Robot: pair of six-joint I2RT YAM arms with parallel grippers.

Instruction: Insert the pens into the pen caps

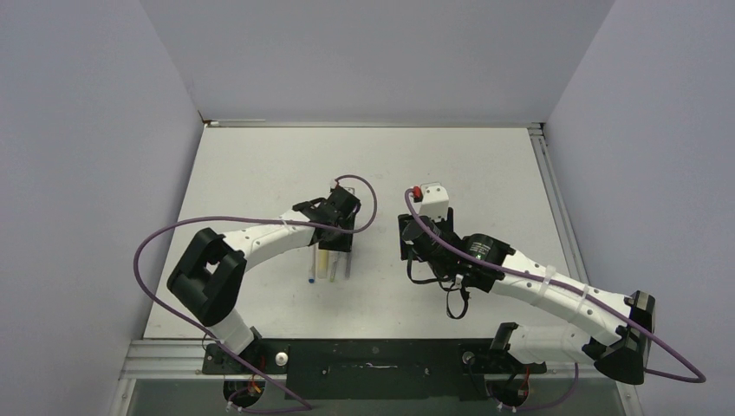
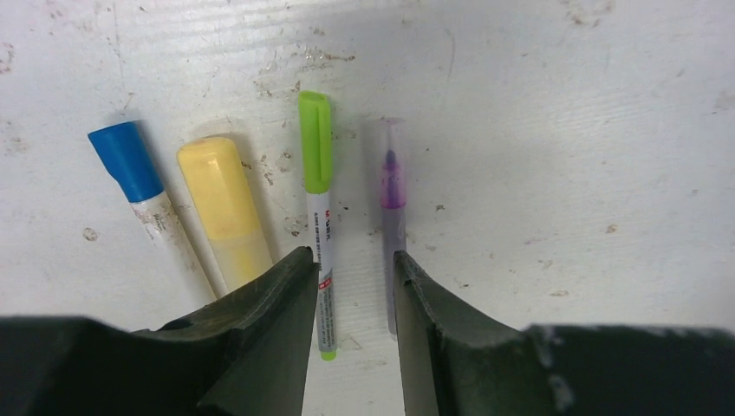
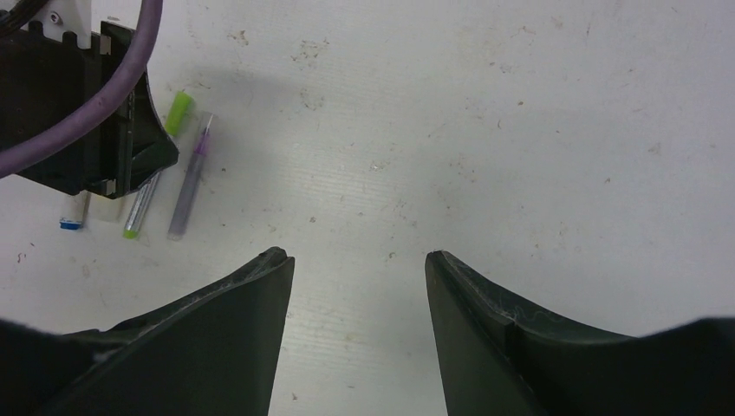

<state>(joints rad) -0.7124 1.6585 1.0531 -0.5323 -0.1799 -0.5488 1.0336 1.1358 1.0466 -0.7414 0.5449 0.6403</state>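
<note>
Hovering over the four pens (image 2: pixel 319 234), which lie side by side with caps (image 2: pixel 315 143) on, our left pincer (image 2: pixel 352 255) stands apart, we judge to release; at three o'clock our right pincer (image 3: pixel 355 255) hangs apart, empty.

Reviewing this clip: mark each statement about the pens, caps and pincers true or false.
1. The thin purple pen lies beside the thin grey pen on the white table. True.
2. The short green tube cap lies apart from its pen. False: it sits on the end of the grey pen.
3. The thick yellow marker lies between the blue-capped white pen and the grey pen. True.
4. The right pincer holds a pen. False: its jaws stand open over bare table.
5. The left pincer is shut. False: its jaws stand apart above the table.
</note>
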